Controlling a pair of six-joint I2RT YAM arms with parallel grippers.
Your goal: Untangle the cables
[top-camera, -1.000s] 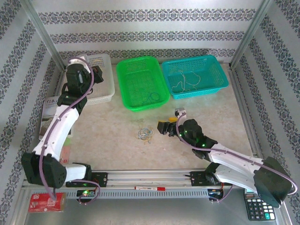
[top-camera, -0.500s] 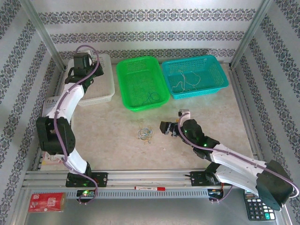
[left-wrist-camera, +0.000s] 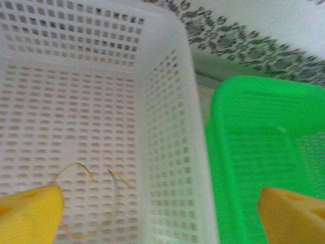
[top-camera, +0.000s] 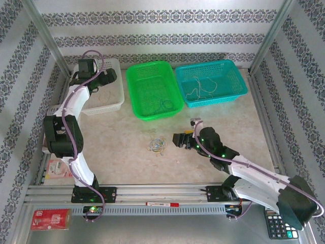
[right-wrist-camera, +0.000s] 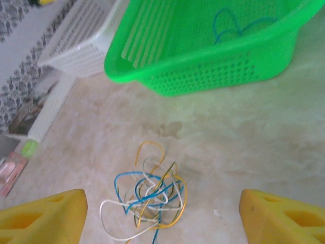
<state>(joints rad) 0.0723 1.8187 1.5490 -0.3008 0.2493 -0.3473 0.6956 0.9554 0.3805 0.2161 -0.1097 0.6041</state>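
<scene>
We note the right gripper (top-camera: 180, 140), jaws spread and empty, low just right of the tangled bundle of thin yellow, blue and white cables (top-camera: 157, 146) on the beige table (top-camera: 117, 137). Farther off, a blue cable (top-camera: 163, 105) lies in the green plastic basket (top-camera: 150, 89) and a whitish cable (top-camera: 200, 86) in the teal basket (top-camera: 228, 76). At far left, the left gripper (top-camera: 109, 76) hangs released over the white perforated basket (left-wrist-camera: 167, 127), which holds a yellow cable (left-wrist-camera: 75, 164).

Pale mottled tabletop (top-camera: 127, 152) inside striped, floral-patterned walls (top-camera: 152, 30), metal corner posts (top-camera: 44, 35), bright even light.
</scene>
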